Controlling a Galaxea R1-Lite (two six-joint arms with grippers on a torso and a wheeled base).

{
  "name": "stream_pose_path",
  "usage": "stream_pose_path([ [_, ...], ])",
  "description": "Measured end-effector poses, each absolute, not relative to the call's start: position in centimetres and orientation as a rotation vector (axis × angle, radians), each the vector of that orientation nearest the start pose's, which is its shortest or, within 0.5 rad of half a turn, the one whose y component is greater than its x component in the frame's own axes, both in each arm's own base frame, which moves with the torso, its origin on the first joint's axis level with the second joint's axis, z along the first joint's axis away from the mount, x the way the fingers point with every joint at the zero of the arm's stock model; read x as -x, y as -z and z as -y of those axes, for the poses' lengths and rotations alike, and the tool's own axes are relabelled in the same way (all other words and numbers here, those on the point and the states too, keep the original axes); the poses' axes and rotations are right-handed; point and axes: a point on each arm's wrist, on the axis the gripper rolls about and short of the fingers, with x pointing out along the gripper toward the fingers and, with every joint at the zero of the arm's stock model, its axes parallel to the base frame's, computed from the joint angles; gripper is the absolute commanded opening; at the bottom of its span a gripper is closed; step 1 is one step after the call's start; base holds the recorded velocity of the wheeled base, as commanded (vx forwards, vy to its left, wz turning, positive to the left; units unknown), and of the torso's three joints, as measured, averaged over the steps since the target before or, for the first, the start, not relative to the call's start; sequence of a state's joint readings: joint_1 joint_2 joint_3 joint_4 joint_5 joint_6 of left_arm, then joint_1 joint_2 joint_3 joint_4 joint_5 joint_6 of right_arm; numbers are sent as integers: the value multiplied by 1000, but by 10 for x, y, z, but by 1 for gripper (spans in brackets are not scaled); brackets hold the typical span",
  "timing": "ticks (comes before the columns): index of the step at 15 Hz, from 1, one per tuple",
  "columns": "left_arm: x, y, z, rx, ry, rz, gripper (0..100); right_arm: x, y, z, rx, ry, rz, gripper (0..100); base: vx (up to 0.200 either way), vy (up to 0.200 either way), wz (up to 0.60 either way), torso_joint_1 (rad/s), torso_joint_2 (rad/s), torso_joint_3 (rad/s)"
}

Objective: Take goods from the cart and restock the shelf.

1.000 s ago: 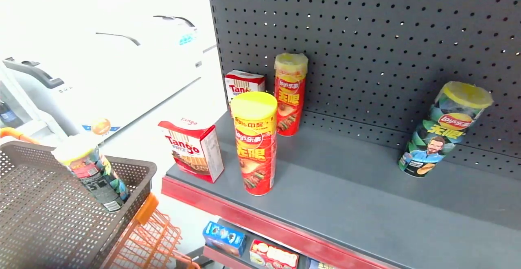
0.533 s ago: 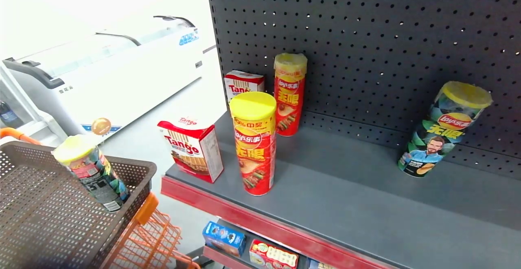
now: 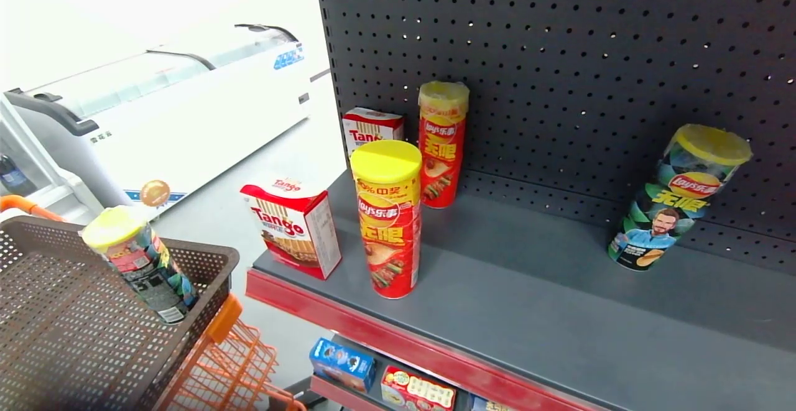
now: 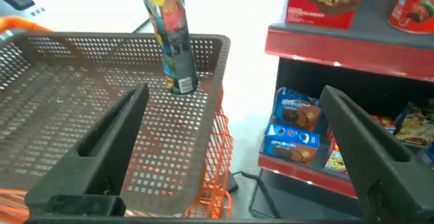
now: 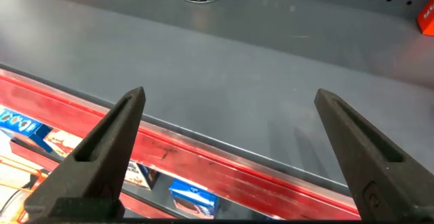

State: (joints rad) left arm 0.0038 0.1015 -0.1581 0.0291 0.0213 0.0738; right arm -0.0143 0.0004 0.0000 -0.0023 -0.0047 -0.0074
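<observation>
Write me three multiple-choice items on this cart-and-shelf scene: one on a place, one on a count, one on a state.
1. Where is the dark can with the yellow lid that has not been shelved?
A. in the brown basket on the cart
B. on the floor
C. on top of the freezer

2. How many red chip cans stand on the grey shelf?
A. one
B. two
C. four

3. How do the jaws of the left gripper stand?
A. open, holding nothing
B. shut on a can
C. shut on a box

Key:
1 A, the can stands inside the basket near its far wall.
2 B, one stands near the front and one farther back.
3 A, the left wrist view shows the jaws wide apart with nothing held between them.
</observation>
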Motion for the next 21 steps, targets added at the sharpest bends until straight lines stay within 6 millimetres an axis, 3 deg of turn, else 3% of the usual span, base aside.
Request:
stream_pose_path([
  [4, -11, -172, -2, -30, -87, -88, 100, 23, -76, 0, 7, 18, 2, 100, 0, 0, 0, 0, 0, 0],
  [7, -61, -205, -7, 9, -162, -171, 100, 23, -76, 0, 7, 19, 2, 100, 0, 0, 0, 0, 0, 0],
  [9, -94, -216, -23, 24, -223, -234, 100, 23, -76, 0, 7, 18, 2, 100, 0, 0, 0, 0, 0, 0],
  [12, -140, -214, -50, 0, -238, -303, 100, 23, -76, 0, 7, 18, 2, 100, 0, 0, 0, 0, 0, 0],
  [14, -164, -203, -58, -16, -220, -293, 100, 23, -76, 0, 7, 18, 2, 100, 0, 0, 0, 0, 0, 0],
  [17, -185, -178, -59, -24, -187, -278, 100, 23, -76, 0, 7, 19, 2, 100, 0, 0, 0, 0, 0, 0],
  [21, -198, -145, -61, -25, -178, -270, 100, 23, -76, 0, 7, 18, 2, 100, 0, 0, 0, 0, 0, 0],
])
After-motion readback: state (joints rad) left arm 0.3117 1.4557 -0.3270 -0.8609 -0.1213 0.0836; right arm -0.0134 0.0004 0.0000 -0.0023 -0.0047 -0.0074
